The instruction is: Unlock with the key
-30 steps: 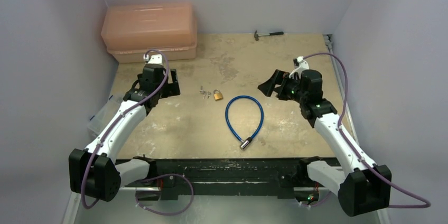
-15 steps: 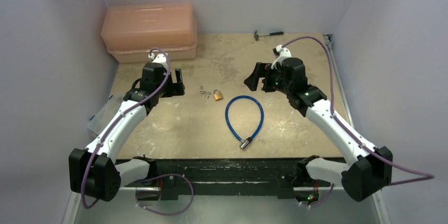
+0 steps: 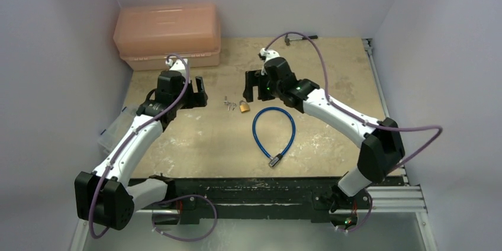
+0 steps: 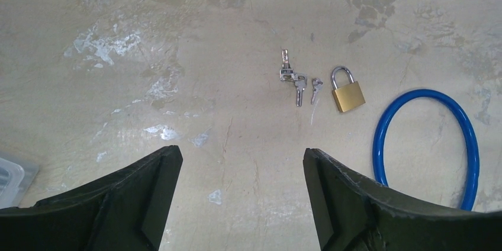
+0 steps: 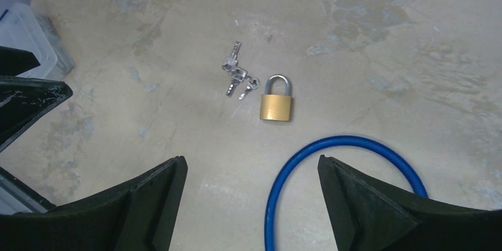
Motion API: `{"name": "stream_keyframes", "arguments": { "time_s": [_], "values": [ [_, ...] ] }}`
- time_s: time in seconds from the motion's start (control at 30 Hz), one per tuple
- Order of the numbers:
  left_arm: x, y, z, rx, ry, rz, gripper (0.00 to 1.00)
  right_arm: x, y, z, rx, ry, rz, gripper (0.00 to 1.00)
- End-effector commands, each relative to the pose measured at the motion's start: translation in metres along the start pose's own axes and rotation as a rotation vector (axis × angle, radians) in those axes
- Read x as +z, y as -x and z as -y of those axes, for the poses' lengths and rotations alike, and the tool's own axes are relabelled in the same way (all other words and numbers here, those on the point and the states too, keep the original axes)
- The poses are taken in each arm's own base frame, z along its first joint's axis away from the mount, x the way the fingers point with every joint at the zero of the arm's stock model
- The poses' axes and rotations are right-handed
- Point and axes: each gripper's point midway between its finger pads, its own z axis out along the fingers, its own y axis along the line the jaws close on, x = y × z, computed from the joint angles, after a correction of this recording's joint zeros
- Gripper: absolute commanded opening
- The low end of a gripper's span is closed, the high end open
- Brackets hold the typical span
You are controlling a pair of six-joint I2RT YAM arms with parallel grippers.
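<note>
Pale lavender walls (image 3: 59, 2); worn, stained beige tabletop (image 3: 201, 144); black rail (image 3: 254, 187) along near edge.

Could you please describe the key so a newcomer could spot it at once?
On the beige table, find the blue cable loop. Just beyond it sits a brass padlock; the key is the tiny silvery bunch beside that, thin and flat.

Soft, even light falls from overhead. The table (image 3: 349, 73) reads bright and the walls (image 3: 59, 55) pale lilac-grey. Shadows are faint: only a thin, blurred edge under the cable (image 5: 349, 140). Both wrist views are sharp at the centre, with small glints on the padlock (image 5: 276, 106) shackle and the keys (image 5: 237, 74). The black fingers (image 4: 118, 203) along the bottom edge are underexposed and slightly soft. The top view is grainier, with no harsh glare.
</note>
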Motion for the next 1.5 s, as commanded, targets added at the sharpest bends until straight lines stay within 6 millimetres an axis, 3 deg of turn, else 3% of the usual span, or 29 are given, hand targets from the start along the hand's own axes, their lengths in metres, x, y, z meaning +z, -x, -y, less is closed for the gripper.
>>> {"name": "stream_keyframes", "arguments": {
  "time_s": [0.0,0.13,0.4,0.6,1.07,1.47],
  "values": [
    [-0.008,0.015,0.009,-0.012,-0.038,0.066,0.81,0.015,0.014,-0.014,-0.024,-0.050,0.022,0.91],
    [-0.010,0.017,0.007,-0.020,-0.026,0.078,0.79,0.041,0.007,-0.028,-0.047,-0.057,-0.020,0.86],
    [-0.014,0.019,0.005,-0.022,-0.016,0.091,0.76,0.090,-0.002,-0.060,-0.110,-0.010,-0.075,0.68],
    [-0.015,0.019,0.006,-0.026,-0.018,0.092,0.75,0.124,-0.021,-0.058,-0.241,-0.024,-0.142,0.58],
    [-0.015,0.019,0.007,-0.030,-0.025,0.091,0.74,0.161,-0.048,-0.045,-0.330,-0.084,-0.215,0.42],
    [-0.014,0.019,0.007,-0.030,-0.026,0.090,0.73,0.175,-0.055,-0.035,-0.358,-0.127,-0.229,0.41]
  ]
}}
